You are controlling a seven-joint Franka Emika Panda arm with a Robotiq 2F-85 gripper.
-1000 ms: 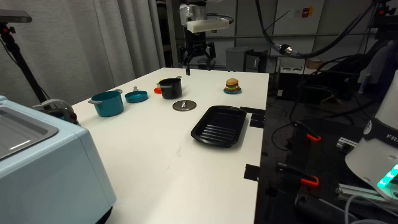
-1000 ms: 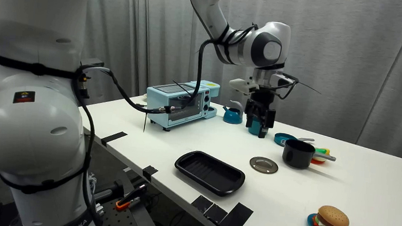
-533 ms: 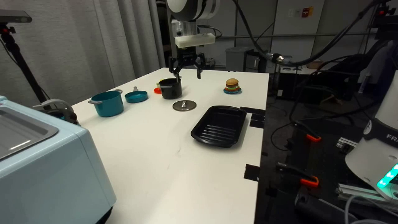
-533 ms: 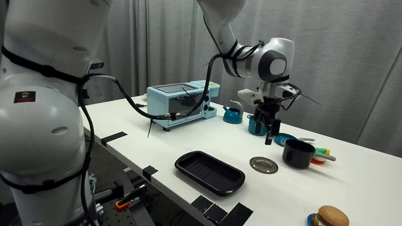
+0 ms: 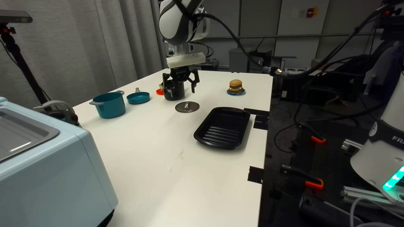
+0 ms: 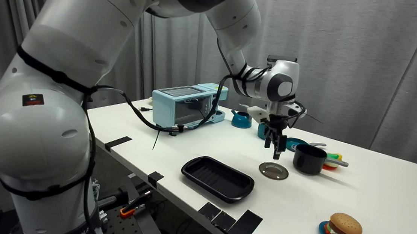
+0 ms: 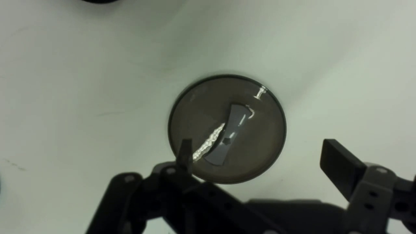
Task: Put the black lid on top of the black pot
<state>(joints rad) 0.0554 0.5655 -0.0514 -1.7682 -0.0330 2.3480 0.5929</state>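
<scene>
The black lid (image 5: 187,107) lies flat on the table with its grey knob up; it also shows in an exterior view (image 6: 273,171) and in the wrist view (image 7: 227,130). The black pot (image 6: 308,160) stands upright beside it, its top uncovered; in an exterior view the pot (image 5: 177,92) is partly hidden by my gripper. My gripper (image 6: 272,151) is open and empty, pointing down above the lid. In the wrist view my gripper (image 7: 257,146) has its left finger over the lid's edge and its right finger beyond the lid.
A black ridged pan (image 5: 222,127) lies near the lid. A teal pot (image 5: 110,105), a teal pan (image 5: 138,97) and a kettle (image 6: 241,120) stand farther back. A toy burger (image 5: 235,86) sits on a plate. A light-blue toaster oven (image 6: 183,107) stands at the table's other end.
My gripper has come down towards the lid, moving down and left in an exterior view. It has stayed open. The lid and pot have not moved.
</scene>
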